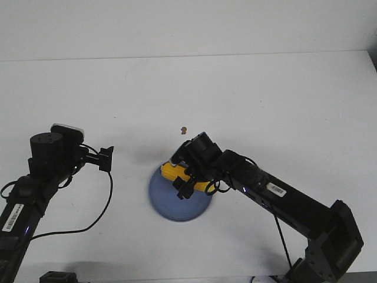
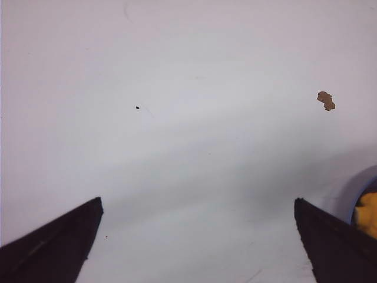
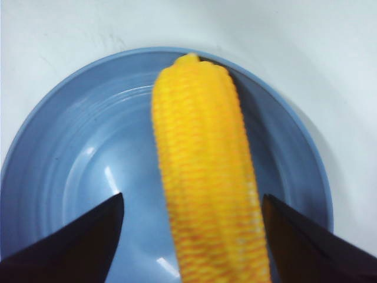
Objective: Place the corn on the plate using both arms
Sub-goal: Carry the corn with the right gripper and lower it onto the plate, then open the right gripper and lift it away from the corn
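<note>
Corn (image 1: 177, 174) lies on the plate (image 1: 171, 206) near the lower middle of the front view, its yellow length running across the blue dish from the upper-left rim toward the right. The right gripper (image 1: 179, 175) sits directly over it, with the black right arm (image 1: 283, 197) stretching away to the lower right corner of the frame. In the right wrist view the corn (image 3: 203, 177) fills the centre of the frame, lying between the two dark fingers (image 3: 70, 247); a strip of blue plate (image 3: 70, 147) shows on either side of the cob, so the jaws stand spread and apart from it, not clamped on it. One end of the cob reaches the plate's rim at the top of that frame.

At the left of the front view the left gripper (image 1: 107, 158) points toward the plate but stays well apart from it, over bare white table (image 1: 265, 94). The left wrist view shows its fingers (image 2: 53, 247) wide apart at the bottom corners with nothing between them but table surface. At the right edge of that frame a sliver of the plate (image 2: 360, 191) and a bit of corn (image 2: 368, 213) peek in. A small brown speck (image 1: 184, 130) lies on the table just above the plate in the front view, and appears at the upper right of the left wrist view (image 2: 326, 101).
</note>
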Robot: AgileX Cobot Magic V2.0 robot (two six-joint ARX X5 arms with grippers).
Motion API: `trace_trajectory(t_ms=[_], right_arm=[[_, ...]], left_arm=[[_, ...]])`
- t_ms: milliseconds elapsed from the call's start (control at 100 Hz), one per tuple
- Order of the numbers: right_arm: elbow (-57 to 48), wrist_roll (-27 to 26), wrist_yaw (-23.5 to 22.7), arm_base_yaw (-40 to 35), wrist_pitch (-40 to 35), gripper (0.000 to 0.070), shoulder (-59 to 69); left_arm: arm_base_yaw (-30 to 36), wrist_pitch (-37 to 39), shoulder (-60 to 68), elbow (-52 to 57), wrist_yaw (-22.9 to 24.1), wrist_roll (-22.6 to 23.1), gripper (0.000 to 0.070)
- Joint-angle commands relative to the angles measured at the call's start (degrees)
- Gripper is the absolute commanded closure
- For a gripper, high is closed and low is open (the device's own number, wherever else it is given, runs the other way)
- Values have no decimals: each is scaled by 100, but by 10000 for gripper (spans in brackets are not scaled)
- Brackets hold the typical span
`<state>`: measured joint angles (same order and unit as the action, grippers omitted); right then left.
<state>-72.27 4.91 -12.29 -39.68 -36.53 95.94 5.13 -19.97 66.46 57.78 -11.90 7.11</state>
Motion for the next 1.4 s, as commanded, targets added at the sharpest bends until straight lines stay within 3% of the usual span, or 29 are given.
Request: trace_trajectory(t_ms=[0,210,310,610,780,900,1140,1390], right_arm=[[-81,-133,44,0,55,198,11],[-81,-350,101,505,391,198,-649],[-81,-332,404,911,511,198,-1128],[26,-164,590,2728,457,198,-2500],[743,-166,564,3856,817,198,-3442],[1596,-247,291,4457,1298,198,-4293],[3246,-358,170,4750,2249,198,-6074],[4201,-341,201,4752,2371,198,-7479]], left_arm=[[2,20,59,63,4,-96,33],[-17,-20,57,63,7,-225,33],[-101,-20,52,63,7,-380,33],[-457,-35,-188,61,4,-555,33],[-588,20,-509,52,-17,-610,33],[-592,227,-870,-120,-22,-629,33],[-592,1062,-2124,-1327,-11,-682,33],[-592,1231,-3519,-2398,37,-1008,33]])
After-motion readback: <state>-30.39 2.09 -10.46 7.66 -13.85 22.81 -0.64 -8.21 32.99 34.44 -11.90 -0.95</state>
